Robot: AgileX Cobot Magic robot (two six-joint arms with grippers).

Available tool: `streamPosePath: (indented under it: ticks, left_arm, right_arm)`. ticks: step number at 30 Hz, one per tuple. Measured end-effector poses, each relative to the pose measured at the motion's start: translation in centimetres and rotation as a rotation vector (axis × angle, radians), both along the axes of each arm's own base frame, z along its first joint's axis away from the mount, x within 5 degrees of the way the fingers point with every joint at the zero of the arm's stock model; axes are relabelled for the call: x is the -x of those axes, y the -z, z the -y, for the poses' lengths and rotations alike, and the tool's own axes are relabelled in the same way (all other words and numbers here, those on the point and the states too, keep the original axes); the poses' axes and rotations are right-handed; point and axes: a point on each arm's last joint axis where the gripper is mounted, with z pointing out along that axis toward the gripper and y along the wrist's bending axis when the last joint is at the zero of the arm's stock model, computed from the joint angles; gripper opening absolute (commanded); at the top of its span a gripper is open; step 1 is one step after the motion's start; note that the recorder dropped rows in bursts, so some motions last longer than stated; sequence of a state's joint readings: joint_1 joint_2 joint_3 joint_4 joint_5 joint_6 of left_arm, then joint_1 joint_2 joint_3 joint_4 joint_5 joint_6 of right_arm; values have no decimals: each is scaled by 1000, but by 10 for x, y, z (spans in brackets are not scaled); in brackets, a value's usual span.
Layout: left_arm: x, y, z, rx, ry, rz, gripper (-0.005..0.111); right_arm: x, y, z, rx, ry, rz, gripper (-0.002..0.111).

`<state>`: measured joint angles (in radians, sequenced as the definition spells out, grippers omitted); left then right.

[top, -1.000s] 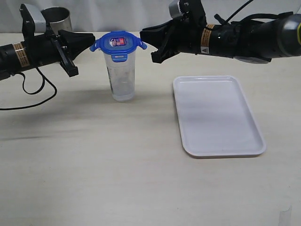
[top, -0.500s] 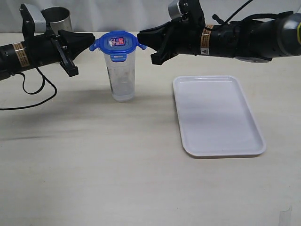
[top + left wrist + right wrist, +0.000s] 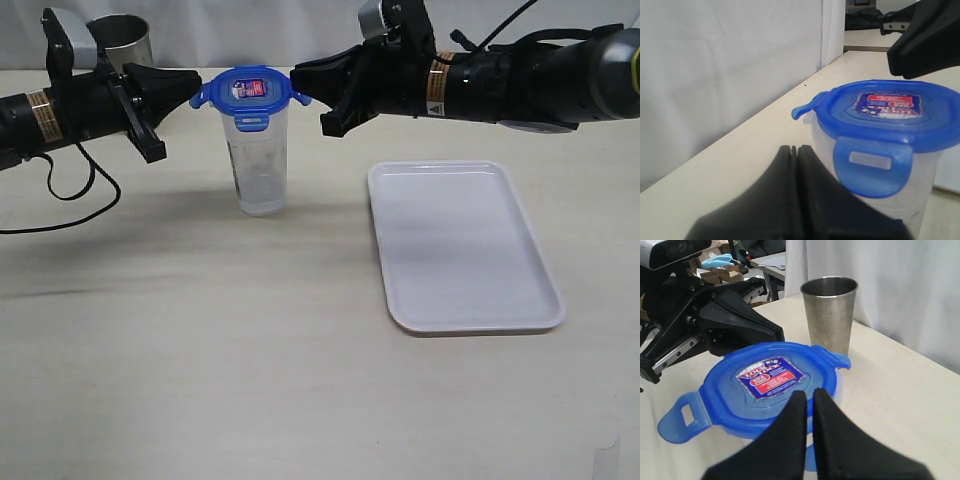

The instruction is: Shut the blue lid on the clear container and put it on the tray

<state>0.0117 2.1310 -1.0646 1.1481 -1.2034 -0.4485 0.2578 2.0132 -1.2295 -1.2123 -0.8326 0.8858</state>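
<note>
Midway back on the table on the right, the tray rests flat, its long axis running away from the viewer. Left of it and clearly apart, the clear container stands upright on the table, long axis vertical, mouth up. It is capped by the blue lid, which lies level. The lid's front flap hangs down the wall while the side flaps stick outward. The left gripper and right gripper, both pressed together and holding nothing, point at those side flaps from either side. Farthest back, a steel cup stands behind the left arm.
</note>
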Motion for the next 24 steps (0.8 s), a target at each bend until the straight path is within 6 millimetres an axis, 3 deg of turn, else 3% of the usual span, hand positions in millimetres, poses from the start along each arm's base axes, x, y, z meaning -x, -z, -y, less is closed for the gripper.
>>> streamPosePath:
  ticks: [24]
  left_arm:
    - [1, 1, 0, -7, 10, 0, 0]
  right_arm:
    - [1, 1, 0, 4, -8, -18, 4]
